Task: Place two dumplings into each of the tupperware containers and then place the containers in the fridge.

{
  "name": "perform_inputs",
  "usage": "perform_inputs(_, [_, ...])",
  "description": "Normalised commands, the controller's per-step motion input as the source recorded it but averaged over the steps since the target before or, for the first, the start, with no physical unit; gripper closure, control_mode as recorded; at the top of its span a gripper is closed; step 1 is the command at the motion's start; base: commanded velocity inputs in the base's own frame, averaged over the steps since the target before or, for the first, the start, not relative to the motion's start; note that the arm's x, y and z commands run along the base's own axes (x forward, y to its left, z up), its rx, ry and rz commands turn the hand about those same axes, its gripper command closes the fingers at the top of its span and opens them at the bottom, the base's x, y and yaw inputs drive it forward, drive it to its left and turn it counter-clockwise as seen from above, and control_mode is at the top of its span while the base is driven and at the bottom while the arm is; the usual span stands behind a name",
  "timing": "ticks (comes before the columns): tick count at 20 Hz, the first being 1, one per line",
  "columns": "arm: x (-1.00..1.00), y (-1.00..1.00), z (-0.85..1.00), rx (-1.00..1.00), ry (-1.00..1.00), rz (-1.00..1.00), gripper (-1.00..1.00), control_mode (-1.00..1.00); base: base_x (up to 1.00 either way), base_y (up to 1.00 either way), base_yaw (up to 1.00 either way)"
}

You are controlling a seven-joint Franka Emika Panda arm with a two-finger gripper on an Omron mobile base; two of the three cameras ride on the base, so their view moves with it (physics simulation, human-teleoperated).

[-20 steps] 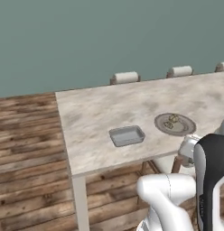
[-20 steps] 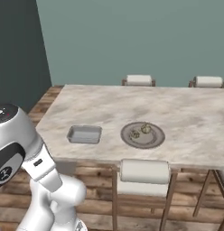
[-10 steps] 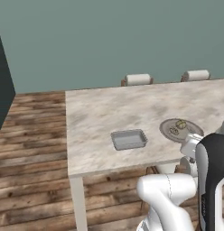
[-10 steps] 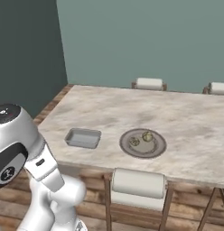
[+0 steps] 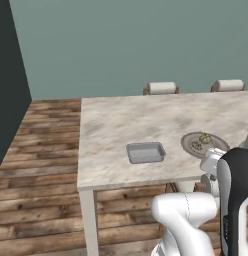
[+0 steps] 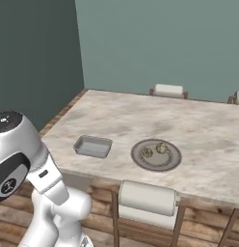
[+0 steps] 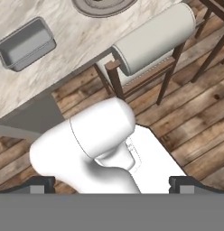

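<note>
At a marble-topped table (image 6: 208,130), my gripper (image 7: 111,182) hangs released, fingers spread wide and holding nothing, above the wooden floor (image 7: 195,117) on the near side. One tupperware container (image 6: 93,146) sits near the table's near-left edge. Just to its right, apart from it, two dumplings (image 6: 154,151) lie on a round plate (image 6: 156,155). A chair (image 6: 147,200) stands tucked under the near edge, below the plate.
</note>
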Motion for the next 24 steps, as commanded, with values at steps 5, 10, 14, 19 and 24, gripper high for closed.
perform_inputs(5, [0.0,0.0,0.0,0.0,0.0,0.0,-1.0,1.0,0.36,0.0,-0.1])
perform_inputs(10, [0.0,0.0,0.0,0.0,0.0,0.0,-1.0,1.0,0.37,0.0,-0.21])
perform_inputs(14, [0.0,0.0,0.0,0.0,0.0,0.0,-1.0,1.0,0.39,0.0,-0.23])
perform_inputs(19, [0.27,0.0,0.0,0.0,0.0,-0.18,-1.0,-1.0,0.15,0.0,-0.09])
perform_inputs(24, [0.35,0.0,0.0,0.0,0.0,-0.41,-1.0,-1.0,0.0,0.0,0.0])
